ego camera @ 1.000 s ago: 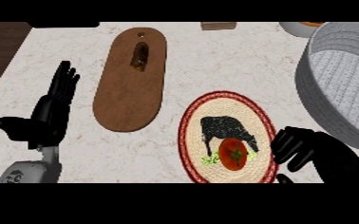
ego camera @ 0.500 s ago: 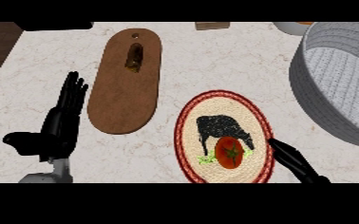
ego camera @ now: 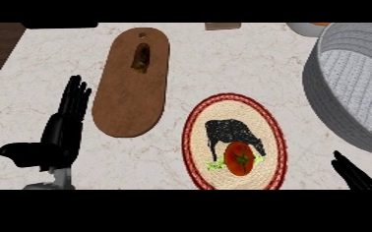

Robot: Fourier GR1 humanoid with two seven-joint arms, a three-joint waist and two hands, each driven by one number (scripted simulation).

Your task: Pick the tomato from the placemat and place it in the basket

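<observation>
— Where's your red round tomato?
— On the round woven placemat, well apart from the grey woven basket.
— Your hands?
— Left hand rests with straight fingers; right hand barely shows, fingers unclear.

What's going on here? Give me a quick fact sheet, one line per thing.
tomato: red, lying on the placemat, not held
placemat: round, woven, red rim, black cow picture
basket: grey, at the right edge, nothing visible inside
cutting board: brown wood, left of the placemat, with a small dark item near its top
left hand: open, fingers up, resting at the lower left
right hand: only fingers show at the lower right, apart from the tomato
</observation>
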